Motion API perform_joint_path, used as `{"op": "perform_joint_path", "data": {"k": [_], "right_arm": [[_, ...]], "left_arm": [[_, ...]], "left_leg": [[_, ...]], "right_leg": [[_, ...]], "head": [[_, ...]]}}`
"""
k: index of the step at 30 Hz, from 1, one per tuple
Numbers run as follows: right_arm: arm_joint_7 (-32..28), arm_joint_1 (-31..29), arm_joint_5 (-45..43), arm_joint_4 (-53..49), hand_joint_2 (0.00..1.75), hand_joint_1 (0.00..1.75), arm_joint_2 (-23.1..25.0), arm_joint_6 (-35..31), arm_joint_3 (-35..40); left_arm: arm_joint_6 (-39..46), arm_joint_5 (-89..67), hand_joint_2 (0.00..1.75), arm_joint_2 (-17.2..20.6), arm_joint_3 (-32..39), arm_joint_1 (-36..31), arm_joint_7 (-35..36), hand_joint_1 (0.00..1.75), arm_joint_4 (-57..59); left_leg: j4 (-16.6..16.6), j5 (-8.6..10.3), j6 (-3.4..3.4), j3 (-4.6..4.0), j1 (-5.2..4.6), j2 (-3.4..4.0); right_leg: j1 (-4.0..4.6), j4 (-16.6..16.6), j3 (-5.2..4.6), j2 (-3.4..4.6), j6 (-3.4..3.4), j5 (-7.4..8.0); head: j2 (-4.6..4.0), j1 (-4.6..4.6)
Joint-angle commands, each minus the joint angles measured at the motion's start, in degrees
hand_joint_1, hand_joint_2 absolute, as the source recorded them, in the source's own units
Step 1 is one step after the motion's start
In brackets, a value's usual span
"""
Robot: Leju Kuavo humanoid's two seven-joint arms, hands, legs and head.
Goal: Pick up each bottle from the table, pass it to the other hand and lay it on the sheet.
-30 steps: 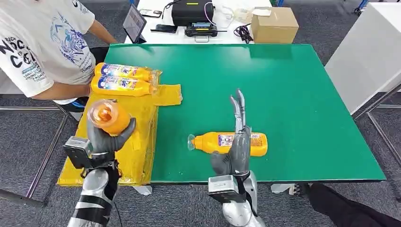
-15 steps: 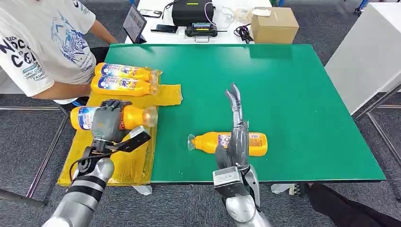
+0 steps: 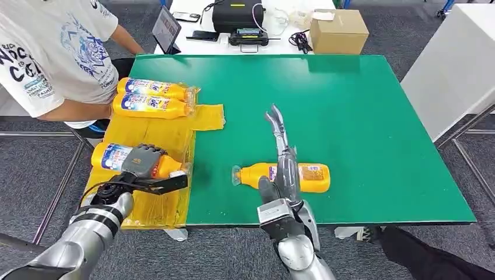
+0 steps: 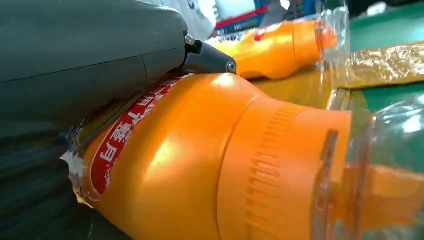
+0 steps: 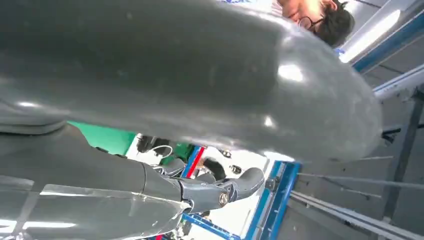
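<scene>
Gripping an orange bottle [image 3: 125, 158] over the yellow sheet [image 3: 169, 198], left robot hand [image 3: 142, 160] risks rolling it off (round body). Right robot hand [image 3: 283, 157] splayed, holding nothing.

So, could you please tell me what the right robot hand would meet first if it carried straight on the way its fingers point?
The right robot hand points away across the green table. Its way looks free up to the table's far edge, though its height above the surface is hard to judge.
</scene>
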Motion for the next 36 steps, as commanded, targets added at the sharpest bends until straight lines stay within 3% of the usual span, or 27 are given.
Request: {"op": "perform_joint_path", "data": {"k": [1, 2, 3, 4, 5, 10, 11, 17, 19, 27, 30, 33, 36], "right_arm": [[0.43, -2.68, 0.15, 5.80, 0.00, 0.00, -0.48, 0.98, -0.61], [0.42, -2.64, 0.16, 5.97, 0.00, 0.00, -0.47, 1.01, -0.57], [0.44, -2.74, 0.17, 6.27, 0.00, 0.00, -0.43, 1.28, -0.46], [0.47, -2.83, 0.18, 6.58, 0.00, 0.00, -0.38, 1.46, -0.37], [0.48, -2.96, 0.18, 6.92, 0.00, 0.00, -0.33, 1.56, -0.24], [0.49, -3.67, -0.08, 8.46, 0.00, 0.00, -0.32, 2.34, 0.13], [0.49, -3.72, -0.09, 8.57, 0.00, 0.00, -0.30, 2.34, 0.10], [0.45, -4.85, -1.11, 11.03, 0.00, 0.00, -0.09, 3.53, -0.03], [0.32, -5.56, -1.39, 12.37, 0.00, 0.00, 0.10, 3.63, 0.12], [0.07, -5.81, -1.71, 12.88, 0.00, 0.00, 0.15, 3.72, 0.32], [-0.27, -6.76, -2.14, 14.86, 0.00, 0.00, 0.29, 3.90, 0.86], [-0.84, -6.92, -2.24, 15.91, 0.00, 0.00, 0.37, 3.62, 1.26], [-0.36, -5.49, -0.66, 14.79, 0.00, 0.00, -0.06, 1.96, 1.25]], "left_arm": [[-3.23, 4.20, 1.75, 0.97, 2.28, -0.47, -1.55, 1.75, 7.28], [-3.45, 4.43, 1.75, 0.88, 2.42, -0.33, -1.69, 0.93, 7.31], [-5.18, 5.80, 1.75, 0.72, 3.23, -0.19, -2.68, 0.31, 7.37], [-6.50, 7.39, 1.75, 0.53, 4.25, 0.11, -3.49, 0.10, 7.29], [-7.79, 8.42, 1.75, 0.48, 4.79, 0.39, -3.92, 0.00, 7.40], [-12.76, 13.07, 1.75, 0.44, 6.72, 1.35, -6.19, 0.00, 7.84], [-12.70, 13.16, 0.00, 0.50, 6.72, 1.50, -6.27, 0.00, 7.79], [-19.50, 18.36, 0.00, 1.03, 7.92, 2.42, -8.42, 0.00, 8.17], [-25.32, 21.51, 0.00, 1.77, 8.88, 2.59, -10.82, 0.00, 8.99], [-27.73, 22.75, 0.00, 2.60, 8.61, 3.16, -12.17, 0.00, 8.55], [-35.62, 30.09, 0.00, 3.80, 10.83, 5.01, -17.96, 0.00, 7.37], [-38.79, 39.70, 0.00, 1.95, 13.79, 7.35, -23.56, 0.00, 4.11], [-32.63, 51.79, 0.00, -5.03, 19.61, 7.81, -24.40, 0.00, -2.95]], "left_leg": [[-0.07, -0.04, -0.06, 0.27, 0.03, 0.17], [-0.09, -0.07, -0.10, 0.39, 0.07, 0.27], [-0.10, -0.05, -0.08, 0.40, 0.05, 0.24], [-0.09, -0.03, -0.05, 0.37, 0.01, 0.17], [-0.10, -0.08, -0.10, 0.50, 0.08, 0.27], [-0.12, -0.05, -0.06, 0.51, 0.01, 0.26], [-0.14, -0.08, -0.09, 0.59, 0.04, 0.30], [-0.18, -0.05, -0.10, 0.73, 0.04, 0.29], [-0.14, -0.04, -0.06, 0.69, -0.02, 0.13], [-0.20, -0.05, -0.08, 1.09, 0.00, 0.21], [-0.20, -0.06, -0.09, 1.15, -0.01, 0.30], [-0.28, -0.05, -0.09, 1.27, -0.04, 0.26], [-0.20, -0.03, -0.06, 1.17, -0.03, 0.04]], "right_leg": [[0.03, -0.07, 0.22, 0.14, -0.07, 0.01], [0.08, -0.11, 0.32, 0.22, -0.13, 0.01], [0.06, -0.10, 0.32, 0.19, -0.10, 0.01], [0.02, -0.06, 0.30, 0.13, -0.07, 0.00], [0.09, -0.11, 0.42, 0.22, -0.12, -0.01], [0.01, -0.10, 0.44, 0.23, -0.08, 0.01], [0.04, -0.13, 0.52, 0.27, -0.11, 0.00], [0.04, -0.18, 0.67, 0.32, -0.14, 0.06], [-0.01, -0.09, 0.66, 0.17, -0.09, 0.00], [0.00, -0.15, 1.05, 0.27, -0.11, 0.02], [-0.01, -0.13, 1.08, 0.35, -0.12, 0.03], [-0.04, -0.19, 1.21, 0.32, -0.13, 0.02], [-0.03, -0.15, 1.17, 0.12, -0.09, -0.02]], "head": [[0.00, 0.00], [0.00, 0.00], [0.00, -0.02], [0.00, 0.00], [0.00, 0.00], [0.00, -0.02], [0.00, 0.00], [0.00, 0.00], [0.00, 0.00], [0.00, 0.00], [0.00, 0.00], [0.00, -0.02], [0.00, -0.02]]}}
